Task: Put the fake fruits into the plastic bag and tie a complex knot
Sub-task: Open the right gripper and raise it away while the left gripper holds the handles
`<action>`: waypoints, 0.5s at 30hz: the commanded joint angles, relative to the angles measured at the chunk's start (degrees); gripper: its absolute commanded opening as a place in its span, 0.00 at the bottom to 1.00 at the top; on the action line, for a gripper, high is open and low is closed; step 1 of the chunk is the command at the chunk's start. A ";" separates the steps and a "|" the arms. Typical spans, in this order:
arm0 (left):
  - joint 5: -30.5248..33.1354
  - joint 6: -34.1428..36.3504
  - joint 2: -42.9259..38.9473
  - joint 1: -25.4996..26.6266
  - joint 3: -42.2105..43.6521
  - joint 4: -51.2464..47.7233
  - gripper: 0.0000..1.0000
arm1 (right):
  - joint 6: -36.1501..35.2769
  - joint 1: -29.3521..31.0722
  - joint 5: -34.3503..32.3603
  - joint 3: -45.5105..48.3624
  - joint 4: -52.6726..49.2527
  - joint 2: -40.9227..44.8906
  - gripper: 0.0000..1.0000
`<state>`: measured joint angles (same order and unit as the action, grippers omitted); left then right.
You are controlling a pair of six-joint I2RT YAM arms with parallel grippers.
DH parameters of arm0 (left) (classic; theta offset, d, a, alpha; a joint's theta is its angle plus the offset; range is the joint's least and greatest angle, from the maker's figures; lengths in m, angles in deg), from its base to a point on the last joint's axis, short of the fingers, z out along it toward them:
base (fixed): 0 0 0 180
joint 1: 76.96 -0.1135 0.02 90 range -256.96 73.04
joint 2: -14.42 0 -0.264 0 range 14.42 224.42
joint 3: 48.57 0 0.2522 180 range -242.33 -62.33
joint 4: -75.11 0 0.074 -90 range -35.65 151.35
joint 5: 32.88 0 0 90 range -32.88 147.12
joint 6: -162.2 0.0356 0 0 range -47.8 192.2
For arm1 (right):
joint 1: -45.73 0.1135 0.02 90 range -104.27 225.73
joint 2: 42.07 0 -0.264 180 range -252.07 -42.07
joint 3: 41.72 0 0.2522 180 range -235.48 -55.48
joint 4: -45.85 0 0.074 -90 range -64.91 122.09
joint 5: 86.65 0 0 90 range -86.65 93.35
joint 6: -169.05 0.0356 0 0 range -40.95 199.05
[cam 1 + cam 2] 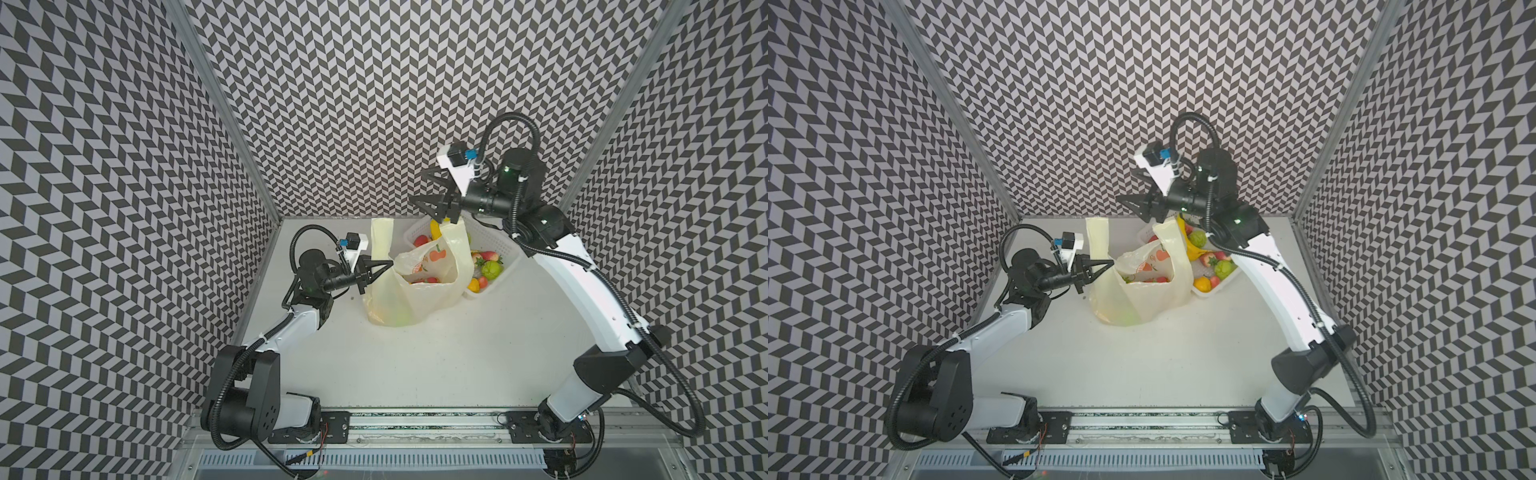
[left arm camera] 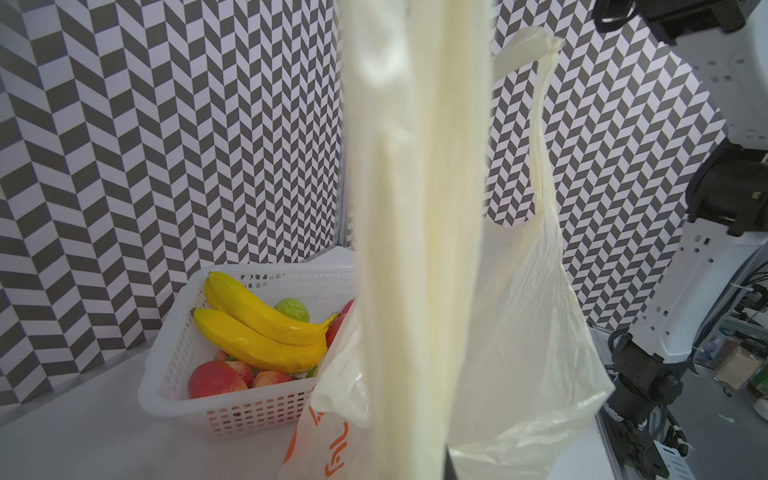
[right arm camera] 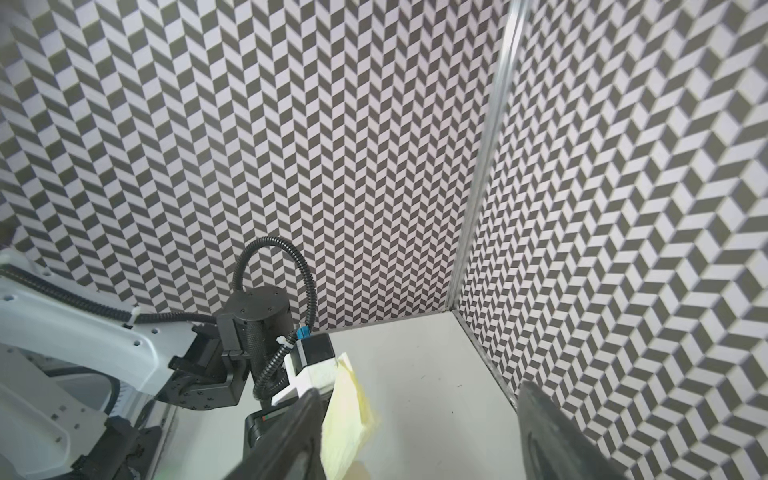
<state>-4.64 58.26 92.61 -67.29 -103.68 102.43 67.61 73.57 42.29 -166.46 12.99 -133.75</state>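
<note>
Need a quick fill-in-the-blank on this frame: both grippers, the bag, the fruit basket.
1. The right gripper hangs raised above the table with its fingers ____.
2. The left gripper is ____ on the plastic bag.
3. The bananas lie in the white perforated ____.
Missing words: open; shut; basket.

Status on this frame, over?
Left claw shut on plastic bag. Right claw open, raised, empty. Handles untied; fake fruits in basket.
</note>
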 commanded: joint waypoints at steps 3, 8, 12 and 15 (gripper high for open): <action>-0.17 -1.71 0.47 -0.97 -1.86 2.34 0.00 | 7.26 -9.09 5.55 16.17 13.56 12.93 0.89; -0.63 -1.80 0.47 -1.38 -2.18 2.10 0.00 | 9.42 -16.07 10.81 34.89 21.93 22.98 0.97; -0.64 -1.71 0.64 -1.48 -2.34 2.06 0.00 | 10.40 -17.73 13.24 44.15 23.23 26.87 0.96; -0.99 -1.71 0.83 -1.50 -2.60 2.03 0.00 | 13.15 -17.67 15.18 49.34 25.81 28.71 0.95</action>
<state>-4.79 57.10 92.87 -68.38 -103.89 102.69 77.75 56.02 53.66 -119.62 32.51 -106.95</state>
